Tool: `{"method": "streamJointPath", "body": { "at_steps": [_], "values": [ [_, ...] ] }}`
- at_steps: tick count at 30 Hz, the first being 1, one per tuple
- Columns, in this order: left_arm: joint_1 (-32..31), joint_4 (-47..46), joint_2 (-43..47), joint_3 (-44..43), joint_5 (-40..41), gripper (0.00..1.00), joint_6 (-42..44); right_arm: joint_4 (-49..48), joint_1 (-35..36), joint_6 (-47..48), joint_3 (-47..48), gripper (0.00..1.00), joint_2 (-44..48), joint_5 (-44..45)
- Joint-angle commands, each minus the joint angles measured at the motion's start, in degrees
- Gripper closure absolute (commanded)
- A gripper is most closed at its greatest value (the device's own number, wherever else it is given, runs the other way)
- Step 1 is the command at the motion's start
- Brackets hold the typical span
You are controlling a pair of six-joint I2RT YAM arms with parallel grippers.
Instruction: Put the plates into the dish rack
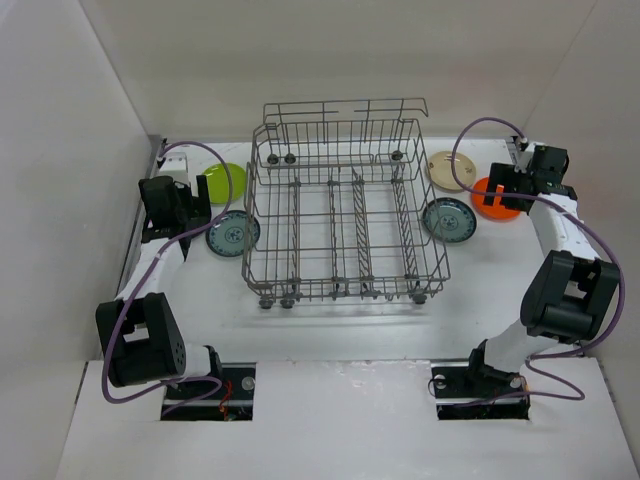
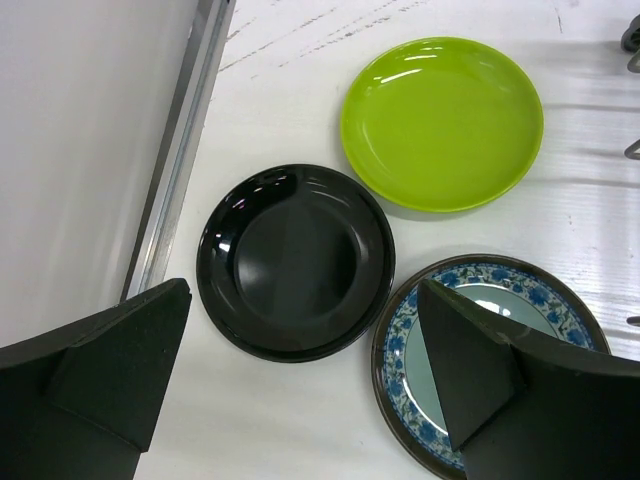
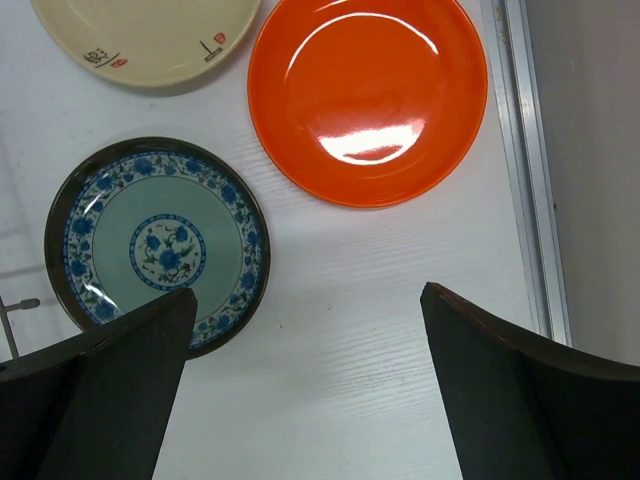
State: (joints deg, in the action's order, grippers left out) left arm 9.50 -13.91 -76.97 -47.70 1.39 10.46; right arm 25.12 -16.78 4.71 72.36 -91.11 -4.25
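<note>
The wire dish rack point(image 1: 345, 285) stands mid-table. To its left, the left gripper point(image 2: 300, 330) hangs wide open, holding nothing, above the black plate point(image 2: 295, 262), lime plate point(image 2: 442, 122) and blue-patterned plate point(image 2: 500, 295). To its right, the right gripper point(image 3: 308, 340) hangs likewise above the orange plate point(image 3: 367, 95), floral teal plate point(image 3: 157, 245) and cream plate point(image 3: 150, 35).

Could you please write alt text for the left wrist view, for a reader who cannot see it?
Three plates lie flat on a white table beneath the open left hand: a black plate at centre, a lime green plate beyond it, and a blue-patterned plate at lower right, partly hidden by one finger.
</note>
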Motion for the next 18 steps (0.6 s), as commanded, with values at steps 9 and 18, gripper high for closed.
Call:
{"method": "streamJointPath", "body": {
  "at_steps": [9, 18],
  "values": [
    [0.6, -0.8, 1.0, -3.5, -0.7, 0.0, -0.2, -4.2, -1.3, 5.0, 1.4, 0.0, 5.5, 2.5],
    [0.4, -0.2, 0.3, -5.3, -0.4, 0.0, 0.0, -17.7, 0.9, 10.4, -3.7, 0.0, 8.2, 7.7]
  ]
}}
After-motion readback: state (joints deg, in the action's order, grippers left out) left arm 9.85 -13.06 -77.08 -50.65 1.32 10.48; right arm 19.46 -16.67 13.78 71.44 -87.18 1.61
